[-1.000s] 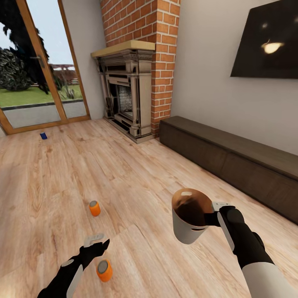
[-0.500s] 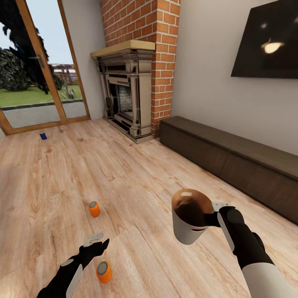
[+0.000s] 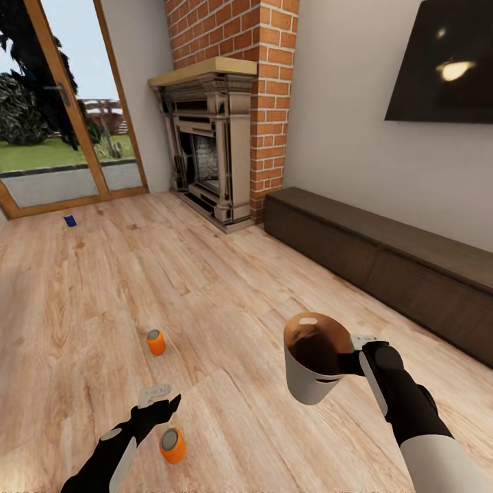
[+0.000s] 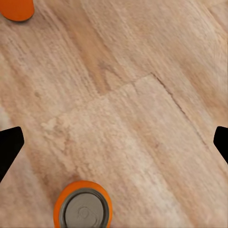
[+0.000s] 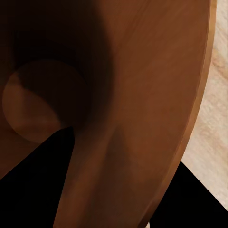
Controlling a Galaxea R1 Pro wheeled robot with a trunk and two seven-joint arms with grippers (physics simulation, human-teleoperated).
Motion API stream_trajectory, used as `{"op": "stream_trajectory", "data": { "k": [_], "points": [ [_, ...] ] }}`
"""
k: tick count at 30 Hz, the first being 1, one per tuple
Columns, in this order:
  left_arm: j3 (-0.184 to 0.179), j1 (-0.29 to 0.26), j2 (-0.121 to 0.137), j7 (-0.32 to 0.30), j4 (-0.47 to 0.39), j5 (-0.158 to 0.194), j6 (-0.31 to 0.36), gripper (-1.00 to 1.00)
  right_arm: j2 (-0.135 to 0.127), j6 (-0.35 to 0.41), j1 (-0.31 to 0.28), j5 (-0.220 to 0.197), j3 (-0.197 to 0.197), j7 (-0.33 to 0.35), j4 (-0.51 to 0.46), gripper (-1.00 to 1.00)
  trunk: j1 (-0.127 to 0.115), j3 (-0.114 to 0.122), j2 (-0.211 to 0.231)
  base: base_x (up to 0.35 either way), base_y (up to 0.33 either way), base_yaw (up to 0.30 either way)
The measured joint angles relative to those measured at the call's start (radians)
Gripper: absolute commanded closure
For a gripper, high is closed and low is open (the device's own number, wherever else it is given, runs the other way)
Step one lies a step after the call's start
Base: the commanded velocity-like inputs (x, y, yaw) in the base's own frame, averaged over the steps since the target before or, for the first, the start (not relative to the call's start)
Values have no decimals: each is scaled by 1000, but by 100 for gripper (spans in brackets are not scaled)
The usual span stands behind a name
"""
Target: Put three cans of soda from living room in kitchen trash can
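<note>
On the plank floor (image 3: 226, 287), three soda cans are seen: the blue can (image 3: 70, 220) far off by the glass door (image 3: 61, 116), one orange can (image 3: 156, 342) mid-floor, the nearest orange can (image 3: 172, 445) just beside the left gripper (image 3: 159, 398), whose fingers are spread wide. Such cans are judged light, rigid and smooth, so the curved side wall should be pinched at mid-height. Further right, the trash can (image 3: 311, 366) is held off the floor, its rim clamped by the right gripper (image 3: 357, 350).

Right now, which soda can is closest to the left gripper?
The orange can right beside the left gripper. The other orange can stands farther out on the floor, and the blue can lies by the glass doors.
</note>
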Motion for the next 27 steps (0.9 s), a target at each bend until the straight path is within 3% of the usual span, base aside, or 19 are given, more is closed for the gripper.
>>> {"op": "stream_trajectory", "data": {
  "k": [27],
  "points": [
    [0,0,0,-1,-2,0,-1,-100,3,0,0,3,4,0,-5,100,0,-43,0,0,0,0]
  ]
}}
